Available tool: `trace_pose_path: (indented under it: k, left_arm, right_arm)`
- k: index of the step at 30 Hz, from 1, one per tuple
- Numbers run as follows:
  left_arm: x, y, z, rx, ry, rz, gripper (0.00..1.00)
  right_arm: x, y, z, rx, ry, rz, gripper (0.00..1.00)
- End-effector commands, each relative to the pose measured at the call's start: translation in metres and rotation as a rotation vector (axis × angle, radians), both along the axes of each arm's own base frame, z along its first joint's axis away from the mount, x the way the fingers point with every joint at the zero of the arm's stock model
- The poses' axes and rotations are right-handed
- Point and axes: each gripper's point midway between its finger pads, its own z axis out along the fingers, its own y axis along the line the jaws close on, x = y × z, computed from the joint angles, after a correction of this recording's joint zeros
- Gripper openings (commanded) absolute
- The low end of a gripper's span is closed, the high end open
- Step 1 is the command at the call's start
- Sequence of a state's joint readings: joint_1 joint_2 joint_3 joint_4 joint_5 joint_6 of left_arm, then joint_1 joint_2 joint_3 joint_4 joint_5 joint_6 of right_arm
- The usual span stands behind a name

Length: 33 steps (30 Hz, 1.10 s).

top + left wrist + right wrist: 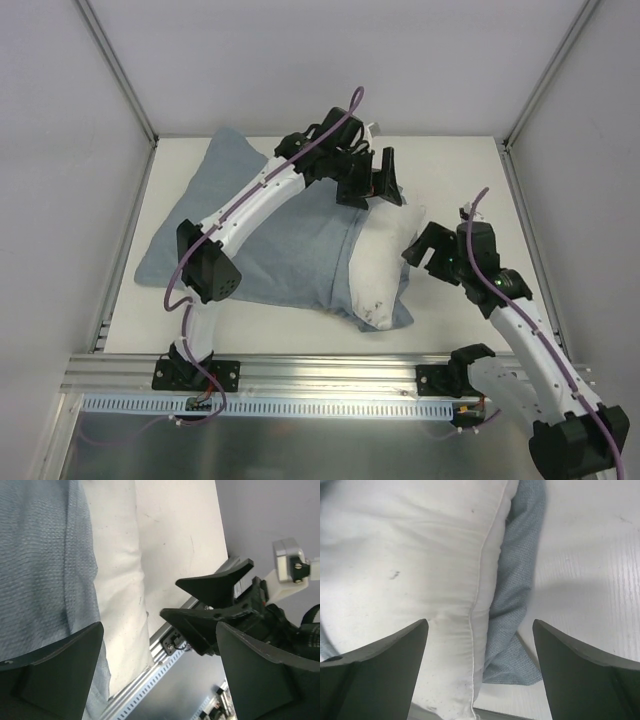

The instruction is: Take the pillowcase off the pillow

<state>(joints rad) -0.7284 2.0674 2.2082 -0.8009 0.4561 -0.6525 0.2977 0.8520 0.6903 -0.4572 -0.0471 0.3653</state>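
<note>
Fabric dominates the middle of the white table (455, 185): the pillowcase (270, 240) lies blue-grey face up and covers the left and centre of the pillow (385, 265), whose off-white right end sticks out bare from the cover's opening. At the near right corner a strip of the blue-grey cover shows from under the pillow, flat on the table. The left arm reaches across the pillowcase to its far right side, where the left gripper (372, 183) hangs above the line where cover meets bare pillow; its jaws are spread wide and hold nothing. Its wrist view looks down between the fingers at the pillowcase (40, 555) on the left, the pillow (117, 580) beside it and bare table (175, 525) beyond. The right gripper (428, 252) sits just beside the pillow's exposed right end, also spread wide with nothing between its fingers. Its wrist view shows the pillow (405, 555) with its seam running down between the jaws, a fold of pillowcase (512, 595) tucked under that edge, and table (590, 555) to the right.
</note>
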Motion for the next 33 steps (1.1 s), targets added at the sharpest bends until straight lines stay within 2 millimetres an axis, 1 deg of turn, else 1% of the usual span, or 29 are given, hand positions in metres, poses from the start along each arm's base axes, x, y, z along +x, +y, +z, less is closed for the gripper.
trace_pose_path:
  k: [1,3,4,5,6,7,8,9,10,11,12,13,14,15,17,18,19,21,22,23,24,25,26,27,28,30,31,32,33]
  left_arm:
    - [0.001,0.028,0.083,-0.056,-0.269,0.036,0.96]
    - [-0.005,0.048,0.097,-0.034,-0.329,0.063,0.96]
    - [-0.002,0.059,0.095,-0.001,-0.343,0.097,0.96]
    - [-0.002,0.077,0.092,0.023,-0.343,0.128,0.96]
    - [0.0,0.089,0.09,0.037,-0.339,0.154,0.97]
    - [-0.002,0.105,0.077,0.074,-0.319,0.184,0.98]
    - [0.008,0.126,0.07,0.108,-0.314,0.24,0.98]
    - [0.011,0.141,0.062,0.148,-0.318,0.28,0.98]
    - [0.013,0.169,0.046,0.242,-0.332,0.353,0.99]
    - [0.016,0.186,0.037,0.283,-0.331,0.39,0.99]
    - [0.018,0.202,0.029,0.332,-0.336,0.428,0.99]
    - [0.013,0.221,0.013,0.403,-0.332,0.464,0.99]
    - [0.012,0.232,0.002,0.445,-0.324,0.484,0.99]
    - [0.008,0.247,-0.018,0.503,-0.292,0.509,0.99]
    - [0.004,0.258,-0.04,0.53,-0.226,0.546,0.99]
    - [0.003,0.264,-0.05,0.539,-0.19,0.561,0.99]
    - [-0.001,0.265,-0.068,0.563,-0.142,0.555,0.99]
    - [-0.004,0.266,-0.085,0.588,-0.101,0.54,0.96]
    - [-0.002,0.265,-0.095,0.603,-0.081,0.531,0.9]
    - [-0.002,0.264,-0.098,0.608,-0.071,0.525,0.73]
    - [0.001,0.261,-0.102,0.606,-0.058,0.513,0.6]
    - [0.002,0.26,-0.102,0.602,-0.053,0.516,0.46]
    - [0.005,0.26,-0.102,0.601,-0.052,0.52,0.18]
    - [0.009,0.261,-0.097,0.6,-0.063,0.537,0.08]
    - [0.013,0.268,-0.094,0.593,-0.057,0.575,0.0]
    - [0.015,0.277,-0.087,0.552,-0.037,0.635,0.0]
    - [0.02,0.292,-0.083,0.536,-0.023,0.685,0.0]
    - [0.021,0.299,-0.079,0.524,-0.019,0.708,0.0]
    - [0.022,0.307,-0.072,0.507,-0.028,0.738,0.0]
  right_arm:
    - [-0.002,-0.007,0.025,-0.003,-0.086,-0.004,0.9]
    - [-0.001,-0.002,0.035,0.027,-0.1,0.018,0.92]
    - [-0.001,0.001,0.037,0.039,-0.097,0.028,0.93]
    - [0.0,0.005,0.037,0.05,-0.085,0.042,0.96]
    - [0.001,0.014,0.046,0.085,-0.099,0.083,0.97]
    - [0.001,0.032,0.059,0.152,-0.141,0.176,0.96]
    - [0.002,0.042,0.063,0.178,-0.144,0.23,0.96]
    - [0.001,0.05,0.068,0.195,-0.151,0.277,0.96]
    - [-0.003,0.063,0.072,0.198,-0.146,0.345,0.97]
    - [-0.006,0.065,0.053,0.132,-0.059,0.39,0.99]
    - [-0.009,0.077,0.064,0.095,-0.056,0.446,1.0]
    - [-0.011,0.075,0.053,0.04,-0.009,0.447,0.99]
    - [-0.009,0.08,0.049,0.022,0.006,0.463,1.0]
    - [-0.009,0.087,0.033,0.008,0.063,0.468,0.99]
    - [0.001,0.093,0.018,0.017,0.089,0.418,1.0]
    - [0.003,0.097,0.003,0.005,0.127,0.408,1.0]
    - [0.008,0.101,0.0,0.007,0.129,0.404,0.93]
    - [0.012,0.107,-0.003,-0.003,0.146,0.41,0.77]
    - [0.02,0.111,0.01,0.003,0.108,0.413,0.42]
    - [0.024,0.111,0.017,0.002,0.092,0.408,0.22]
    - [0.028,0.111,0.026,-0.002,0.065,0.402,0.06]
    - [0.035,0.111,0.049,-0.009,0.019,0.398,0.01]
    - [0.039,0.11,0.064,-0.018,-0.013,0.398,0.01]
    - [0.043,0.106,0.08,-0.03,-0.043,0.396,0.01]
    - [0.046,0.102,0.115,-0.036,-0.109,0.389,0.01]
    - [0.048,0.092,0.154,-0.021,-0.194,0.367,0.01]
    - [0.041,0.082,0.179,-0.009,-0.256,0.342,0.01]
    - [0.041,0.07,0.204,-0.002,-0.314,0.302,0.01]
    - [0.037,0.06,0.216,-0.002,-0.338,0.272,0.01]
